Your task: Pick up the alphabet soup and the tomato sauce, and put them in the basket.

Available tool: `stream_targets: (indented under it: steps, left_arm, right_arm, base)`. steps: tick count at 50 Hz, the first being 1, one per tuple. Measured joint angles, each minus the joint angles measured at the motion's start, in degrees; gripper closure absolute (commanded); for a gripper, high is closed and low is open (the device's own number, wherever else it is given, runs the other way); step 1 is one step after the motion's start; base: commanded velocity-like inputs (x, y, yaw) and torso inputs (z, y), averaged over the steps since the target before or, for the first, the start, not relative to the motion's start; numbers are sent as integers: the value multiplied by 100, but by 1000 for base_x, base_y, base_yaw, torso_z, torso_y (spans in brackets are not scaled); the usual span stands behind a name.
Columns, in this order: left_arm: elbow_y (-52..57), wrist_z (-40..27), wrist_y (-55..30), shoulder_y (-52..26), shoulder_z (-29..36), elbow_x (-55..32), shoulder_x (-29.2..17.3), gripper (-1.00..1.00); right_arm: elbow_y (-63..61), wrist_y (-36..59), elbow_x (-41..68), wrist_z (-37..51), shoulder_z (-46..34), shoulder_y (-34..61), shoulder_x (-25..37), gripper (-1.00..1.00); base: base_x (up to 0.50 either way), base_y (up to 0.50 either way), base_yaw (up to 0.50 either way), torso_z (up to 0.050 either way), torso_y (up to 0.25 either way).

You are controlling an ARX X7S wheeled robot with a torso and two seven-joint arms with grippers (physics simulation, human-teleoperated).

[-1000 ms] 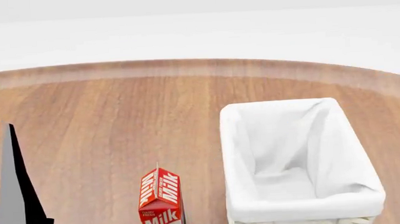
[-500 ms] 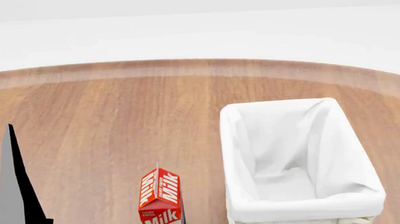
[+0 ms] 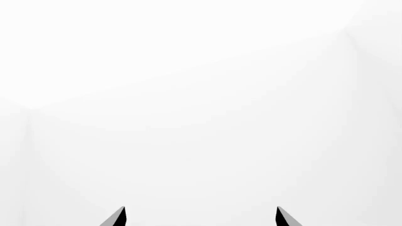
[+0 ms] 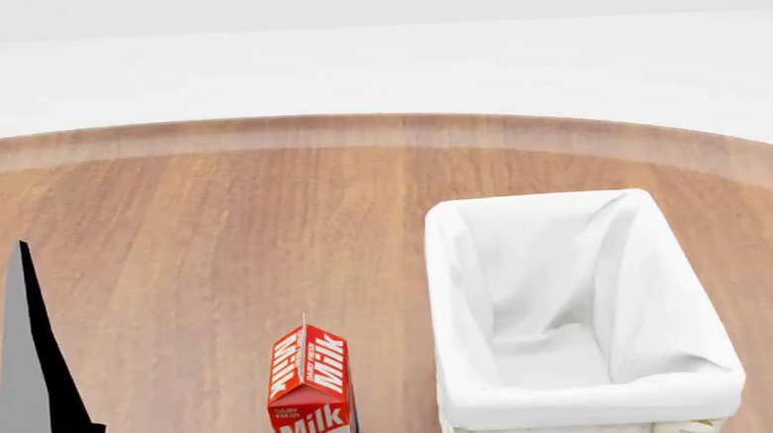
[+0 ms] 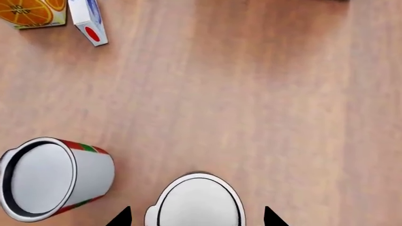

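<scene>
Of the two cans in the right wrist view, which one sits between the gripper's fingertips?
The can seen lid-on, no label visible. The tomato sauce, showing red and green stripes, stands off to one side.

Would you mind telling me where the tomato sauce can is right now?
It shows only in the right wrist view: the tomato sauce stands on the wooden table, beside a second grey-lidded can that sits between the right hand fingertips.
</scene>
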Motion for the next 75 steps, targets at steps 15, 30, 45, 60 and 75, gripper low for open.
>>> stream_targets:
  steps: [15, 30, 45, 60, 75]
  left_arm:
    - [-39, -29, 52, 21, 10, -15, -20, -100]
    - [-48, -49, 49, 16, 22, -28, -37, -100]
    - [-1, -58, -8, -5, 22, -40, -59, -100]
    - [0, -76, -2, -5, 26, -46, -77, -100]
    - [-63, -110, 63, 16, 54, -53, -87, -100]
  right_arm:
    - [220, -98, -194, -162, -143, 18, -89, -100]
    - [493, -228, -357, -334, -230, 45, -169, -100]
    - [794, -363, -526, -505, -320, 79, -254, -100]
    - [1007, -466, -663, -646, -433, 85, -327, -100]
    - [1176, -546, -759, -744, -519, 111, -391, -100]
  base:
    - [0, 0, 0, 0, 0]
    - [0, 0, 0, 0, 0]
    - [0, 0, 0, 0, 0]
    - [0, 0, 0, 0, 0]
    - [0, 0, 0, 0, 0]
